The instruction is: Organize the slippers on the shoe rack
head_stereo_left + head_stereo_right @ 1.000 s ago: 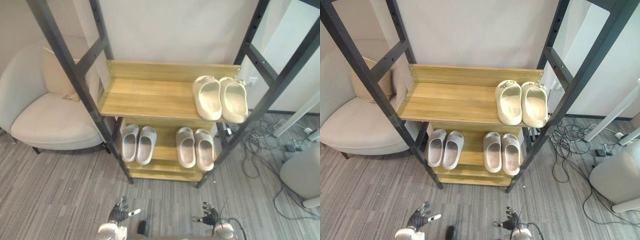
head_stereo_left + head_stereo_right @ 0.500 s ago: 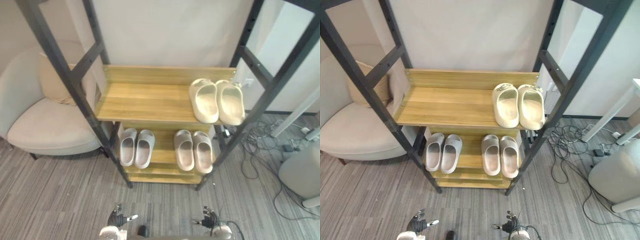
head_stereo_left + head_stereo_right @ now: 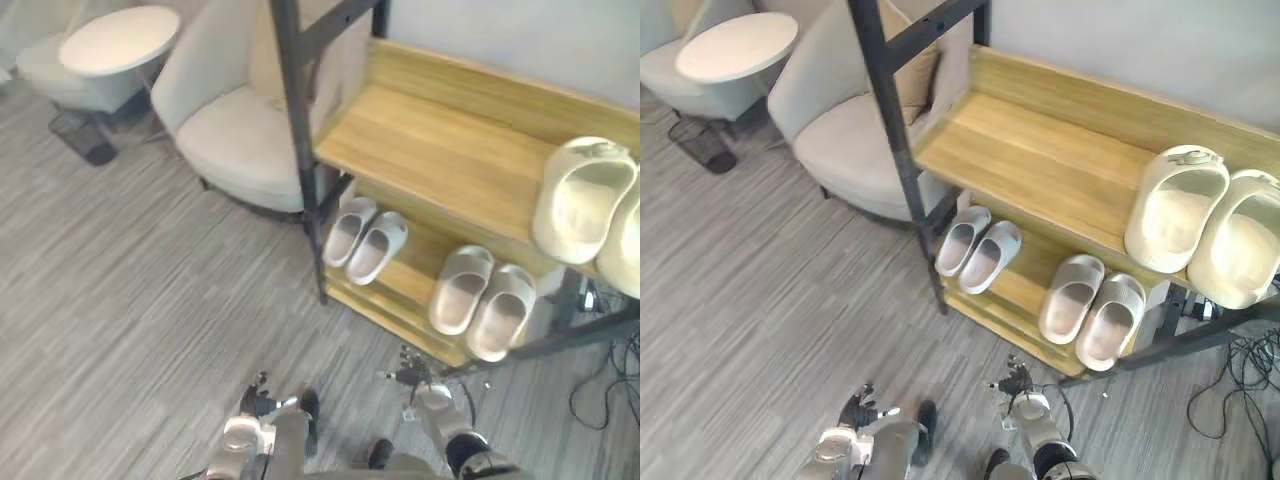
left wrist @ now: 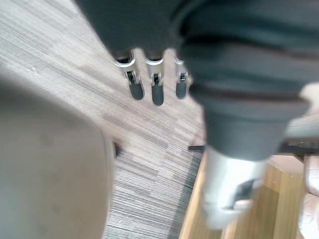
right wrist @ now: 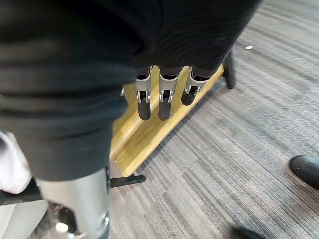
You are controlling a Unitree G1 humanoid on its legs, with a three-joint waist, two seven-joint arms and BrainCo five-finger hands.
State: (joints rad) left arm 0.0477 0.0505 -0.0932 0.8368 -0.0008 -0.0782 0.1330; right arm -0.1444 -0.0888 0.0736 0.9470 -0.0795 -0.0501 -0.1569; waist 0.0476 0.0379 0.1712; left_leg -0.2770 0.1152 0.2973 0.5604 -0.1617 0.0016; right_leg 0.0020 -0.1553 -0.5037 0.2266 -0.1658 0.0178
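Note:
The shoe rack (image 3: 440, 150) has three wooden shelves inside a black frame. A cream pair of slippers (image 3: 1185, 215) lies on the upper shelf at its right end. On the middle shelf a light grey pair (image 3: 365, 238) sits to the left of a beige pair (image 3: 480, 300). My left hand (image 3: 262, 396) and right hand (image 3: 408, 376) hang low over the carpet in front of the rack. The left fingers (image 4: 156, 89) are straight and hold nothing. The right fingers (image 5: 164, 102) are also straight and empty, above the rack's bottom edge.
A pale armchair (image 3: 240, 130) with a cushion stands to the left of the rack. Farther left are a round white table (image 3: 118, 40) and a dark wire basket (image 3: 85, 135). Cables (image 3: 610, 390) lie on the floor at the far right.
The camera has turned left and tilted, so the rack now sits at the right and the armchair and table show. The slippers have not moved. Both hands stay low.

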